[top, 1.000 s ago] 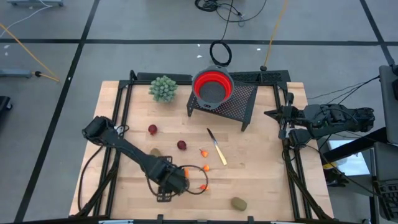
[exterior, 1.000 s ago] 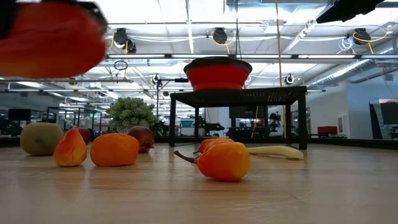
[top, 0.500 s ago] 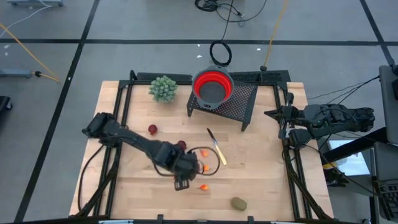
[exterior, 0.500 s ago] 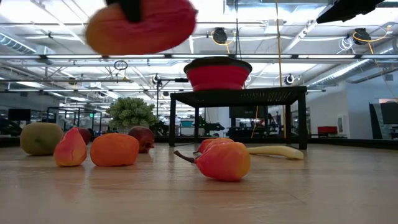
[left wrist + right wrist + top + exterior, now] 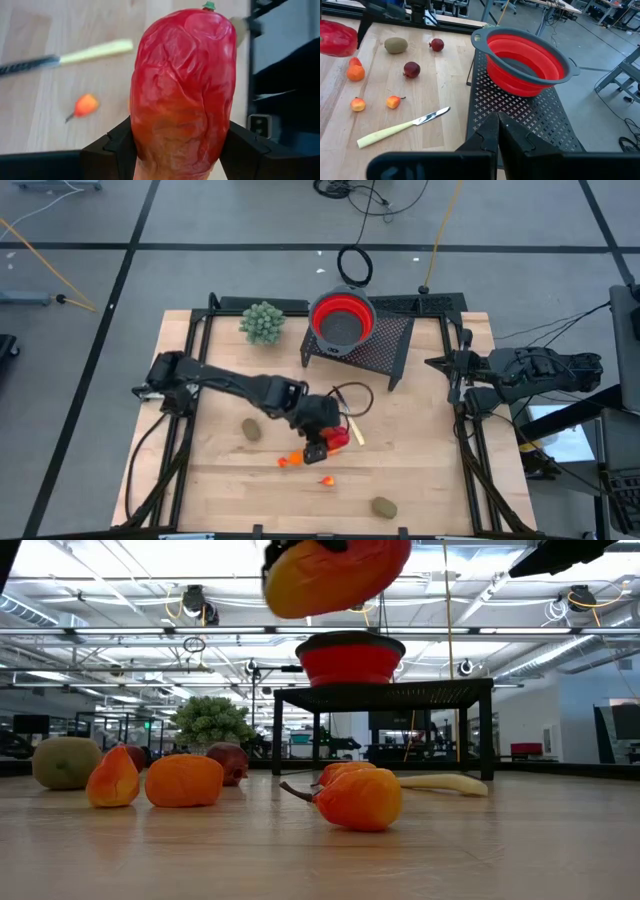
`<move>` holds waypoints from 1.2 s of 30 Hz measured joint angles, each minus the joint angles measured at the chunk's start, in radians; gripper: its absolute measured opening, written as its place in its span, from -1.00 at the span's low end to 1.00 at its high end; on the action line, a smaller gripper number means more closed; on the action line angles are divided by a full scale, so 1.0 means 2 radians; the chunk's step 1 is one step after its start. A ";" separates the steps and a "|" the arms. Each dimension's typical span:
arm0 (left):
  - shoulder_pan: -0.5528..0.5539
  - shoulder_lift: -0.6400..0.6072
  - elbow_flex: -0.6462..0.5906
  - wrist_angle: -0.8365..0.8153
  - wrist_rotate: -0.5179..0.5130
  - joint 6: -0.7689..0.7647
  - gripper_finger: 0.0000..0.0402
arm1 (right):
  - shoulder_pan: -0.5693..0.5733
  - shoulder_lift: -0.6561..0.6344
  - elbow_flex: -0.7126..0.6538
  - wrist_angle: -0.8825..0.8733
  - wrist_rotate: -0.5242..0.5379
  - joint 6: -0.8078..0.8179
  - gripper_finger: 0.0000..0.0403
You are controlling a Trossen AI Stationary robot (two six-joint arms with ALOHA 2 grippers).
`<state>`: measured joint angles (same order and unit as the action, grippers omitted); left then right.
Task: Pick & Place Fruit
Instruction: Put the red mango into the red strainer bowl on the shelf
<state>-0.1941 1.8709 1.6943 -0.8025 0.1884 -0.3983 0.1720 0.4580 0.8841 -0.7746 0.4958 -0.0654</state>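
**Fruit held clear of the table for carrying**

The red-orange fruit is clamped lengthwise in the left end effector, lifted above the knife, with the bowl at 12 o'clock. The right end effector is parked fully closed, empty, at 3 o'clock.

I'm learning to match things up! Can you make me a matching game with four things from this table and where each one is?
Things:
1. red-orange-yellow fruit
2. red bowl
3. yellow-handled knife
4. right gripper

Where or how:
a. lying flat on the wooden table
b. shut, waiting at the table's right edge
c. held up in the air by the left gripper
d. sitting on top of the black mesh stand

Right pairs: 1-c, 2-d, 3-a, 4-b
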 joint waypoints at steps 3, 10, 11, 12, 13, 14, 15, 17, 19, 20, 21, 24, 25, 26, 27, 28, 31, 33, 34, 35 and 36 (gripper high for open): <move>0.017 0.000 0.000 0.029 0.038 0.027 0.07 | 0.000 0.000 0.000 0.000 0.000 0.000 -1.00; 0.050 0.000 0.000 0.118 0.132 0.080 0.01 | 0.000 0.000 0.000 0.000 0.000 0.000 -1.00; 0.055 0.000 0.000 0.133 0.151 0.081 0.01 | 0.000 0.000 0.000 0.000 0.000 0.000 -1.00; 0.059 0.000 0.000 0.150 0.171 0.083 0.03 | 0.000 0.000 0.000 0.000 0.000 0.000 -1.00; 0.063 0.000 0.000 0.166 0.190 0.083 0.04 | 0.000 0.000 0.000 0.000 0.000 0.000 -1.00; 0.067 0.000 0.000 0.184 0.207 0.083 0.07 | 0.000 0.000 0.000 0.000 0.000 0.000 -1.00; 0.070 0.000 0.000 0.203 0.222 0.082 0.08 | 0.000 0.000 0.000 0.000 0.000 0.000 -1.00; 0.076 0.000 0.000 0.240 0.243 0.080 0.10 | 0.000 0.000 0.000 0.000 0.000 0.000 -1.00; 0.080 0.000 0.000 0.283 0.261 0.074 0.11 | 0.000 0.000 0.000 0.000 0.000 0.000 -1.00; 0.082 0.000 0.000 0.306 0.272 0.068 0.11 | 0.000 0.000 0.000 0.000 0.000 0.000 -1.00; 0.083 0.000 0.000 0.327 0.282 0.062 0.11 | 0.000 0.000 0.000 0.000 0.000 0.000 -1.00; 0.087 -0.001 0.000 0.391 0.307 0.038 0.11 | 0.000 0.000 0.000 0.000 0.000 0.000 -1.00; 0.087 -0.001 0.000 0.411 0.315 0.030 0.12 | 0.000 0.000 0.000 0.000 0.000 0.000 -1.00; 0.088 -0.001 0.000 0.431 0.323 0.020 0.12 | 0.000 0.000 0.000 0.000 0.000 0.000 -1.00; 0.089 -0.001 0.000 0.451 0.330 0.009 0.12 | 0.000 0.000 0.000 0.000 0.000 0.000 -1.00; 0.090 -0.001 0.000 0.474 0.338 -0.001 0.12 | 0.000 0.000 0.000 0.000 0.000 0.000 -1.00; 0.090 -0.001 0.000 0.547 0.356 -0.037 0.12 | 0.000 0.000 0.000 0.000 0.000 -0.001 -1.00; 0.090 -0.001 0.000 0.589 0.359 -0.054 0.12 | 0.000 0.000 0.000 0.000 0.000 -0.001 -1.00; 0.090 -0.001 0.000 0.609 0.362 -0.060 0.12 | 0.000 0.000 0.000 0.000 0.000 -0.001 -1.00; 0.090 -0.001 0.000 0.629 0.364 -0.069 0.12 | 0.000 0.000 0.000 0.000 0.000 -0.001 -1.00; 0.090 -0.001 0.000 0.649 0.366 -0.076 0.12 | 0.000 0.000 0.000 0.000 0.000 -0.001 -1.00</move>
<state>-0.0147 1.8694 1.6943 0.4950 0.9195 -0.5499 0.1722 0.4580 0.8841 -0.7746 0.4961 -0.0681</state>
